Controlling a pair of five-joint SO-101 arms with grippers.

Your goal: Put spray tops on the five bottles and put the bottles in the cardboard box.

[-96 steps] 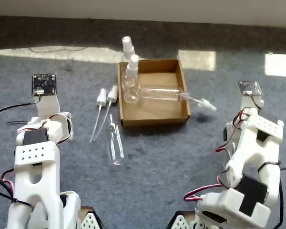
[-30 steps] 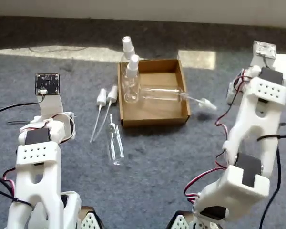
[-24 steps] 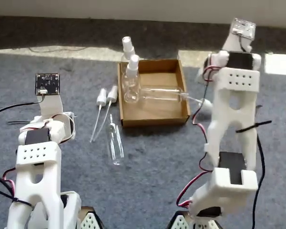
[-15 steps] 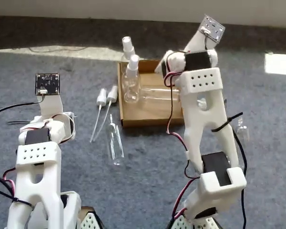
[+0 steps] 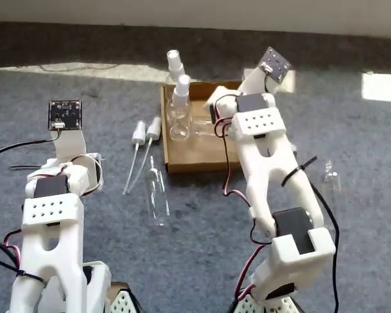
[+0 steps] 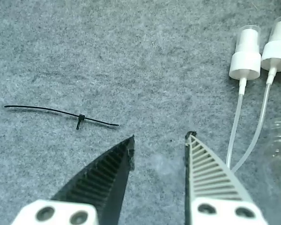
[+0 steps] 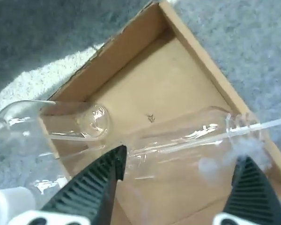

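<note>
Remote station, mid-task: my right gripper (image 7: 180, 157) hangs over the cardboard box (image 5: 195, 167) with its jaws spread wide, one to either side of a lying bottle (image 7: 178, 136), a clear one resting on its side on the box floor with a thin tube running along its inside. An upright bottle (image 5: 179, 120) wearing a white spray top stands inside the box against its left wall, and a rear bottle (image 5: 174, 65), also capped and upright, stands inside the box in its back left corner. On the grey carpet (image 5: 202, 222) left of the box, a loose spray top (image 6: 246, 54) and a second spray top (image 6: 277, 47) lie side by side with their tubes trailing. An uncapped bottle (image 5: 156, 195) lies on its side near the box's front left corner. One more clear bottle (image 5: 330, 177) sits on the carpet to the right of my right arm (image 5: 267, 156). My left gripper (image 6: 161, 137) is parted and holds nothing, over bare carpet just beside those tubes, with a black cable tie (image 6: 61, 112) lying on its other side.
</note>
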